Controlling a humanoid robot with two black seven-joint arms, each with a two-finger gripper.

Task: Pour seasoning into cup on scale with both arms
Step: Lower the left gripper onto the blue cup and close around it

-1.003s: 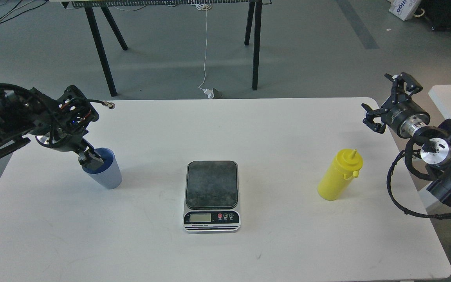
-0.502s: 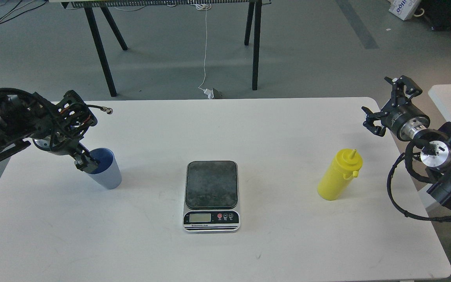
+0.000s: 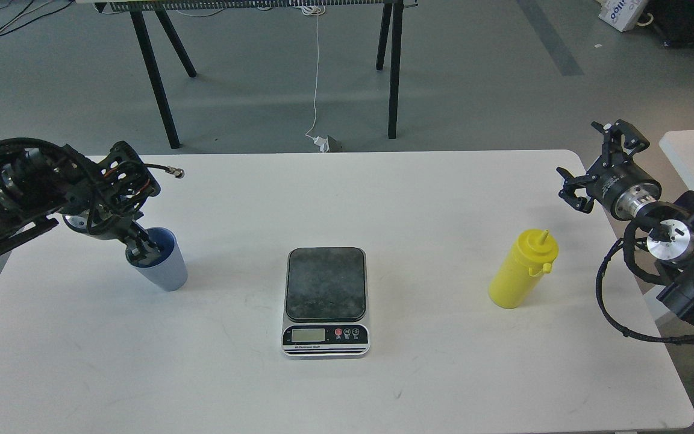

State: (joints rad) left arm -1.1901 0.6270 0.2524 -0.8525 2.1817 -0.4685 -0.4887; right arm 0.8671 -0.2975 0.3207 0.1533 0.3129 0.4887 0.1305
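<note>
Scale [image 3: 326, 300] at centre of white worktop [image 3: 383, 199]; small lettering on its silver front strip, too fine to read, beside display and red button. Cup [image 3: 163, 265] upright at left, left gripper [image 3: 144, 248] dipped over its near rim; finger spread not discernible. Yellow bottle [image 3: 523, 270] upright at right, untouched. Right gripper [image 3: 600, 163] raised beyond bottle, fingers spread wide, holding nothing.

Single view, from my head, looking forward and down over the white table [image 3: 419, 199]. Near edge runs off the bottom of view; far edge and far right corner show, grey floor beyond. My arms enter at left and right edges.
</note>
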